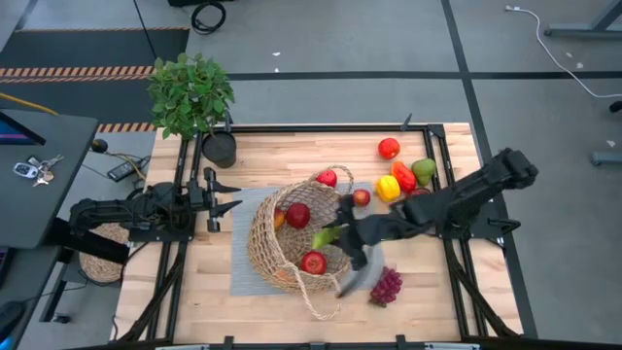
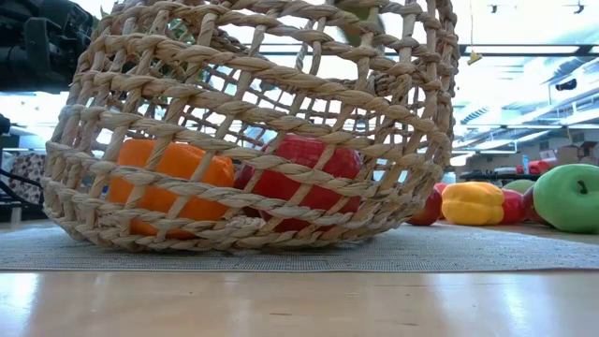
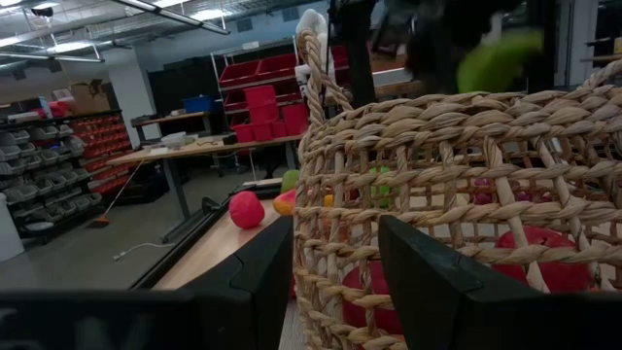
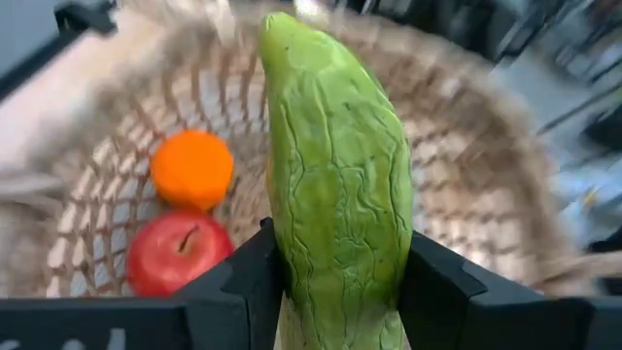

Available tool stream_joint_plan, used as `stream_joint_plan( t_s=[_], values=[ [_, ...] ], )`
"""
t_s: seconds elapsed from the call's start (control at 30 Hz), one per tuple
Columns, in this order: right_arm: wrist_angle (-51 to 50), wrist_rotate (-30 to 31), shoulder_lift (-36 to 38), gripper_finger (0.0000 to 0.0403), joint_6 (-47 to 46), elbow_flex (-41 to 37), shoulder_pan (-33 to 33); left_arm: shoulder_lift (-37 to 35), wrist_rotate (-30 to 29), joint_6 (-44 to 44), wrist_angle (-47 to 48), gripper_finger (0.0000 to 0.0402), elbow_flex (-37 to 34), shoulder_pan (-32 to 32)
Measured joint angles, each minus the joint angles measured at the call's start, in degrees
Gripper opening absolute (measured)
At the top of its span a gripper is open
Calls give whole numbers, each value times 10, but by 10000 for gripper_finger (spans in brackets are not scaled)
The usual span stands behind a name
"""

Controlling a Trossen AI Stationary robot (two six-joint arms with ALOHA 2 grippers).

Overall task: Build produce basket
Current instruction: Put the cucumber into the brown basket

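The tan wicker basket [image 1: 292, 243] stands on a grey mat [image 1: 243, 277] at the table's middle and fills the low view [image 2: 253, 140]. It holds red apples [image 1: 298, 215] [image 1: 313, 262] and an orange [image 4: 191, 167]. My right gripper [image 1: 340, 233] is over the basket's right side, shut on a green cucumber [image 4: 335, 175]. My left gripper [image 1: 231, 195] is open and empty just left of the basket, and its wall [image 3: 466, 194] is close in front of the fingers. My right gripper pinches the cucumber between its two fingers, on its two long sides [image 4: 292, 262] near its rear end. The fingers come from the table's right, slanting down, and lie along the cucumber. It sticks out past the fingertips, lifted clear above the basket's inside.
Loose produce lies right of the basket: a red apple [image 1: 389, 148], a green apple [image 1: 424, 171], a yellow pepper [image 1: 388, 187], a red pepper [image 1: 405, 177], a small apple [image 1: 361, 197] and purple grapes [image 1: 386, 286]. A potted plant [image 1: 191, 92] in a black pot [image 1: 220, 149] stands at the far left.
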State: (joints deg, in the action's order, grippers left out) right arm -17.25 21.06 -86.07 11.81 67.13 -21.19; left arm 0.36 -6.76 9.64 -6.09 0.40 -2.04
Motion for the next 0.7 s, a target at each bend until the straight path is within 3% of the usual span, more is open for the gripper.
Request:
stream_joint_plan(
  t_s=[0.23,0.53,0.7],
  values=[
    [-8,-102,-85,170,-40,22,47,0,0,0,0,160,0,0],
    [-72,-123,-133,175,-48,88,63,0,0,0,0,160,0,0],
    [-78,-152,-123,213,-50,102,72,0,0,0,0,160,0,0]
  ],
)
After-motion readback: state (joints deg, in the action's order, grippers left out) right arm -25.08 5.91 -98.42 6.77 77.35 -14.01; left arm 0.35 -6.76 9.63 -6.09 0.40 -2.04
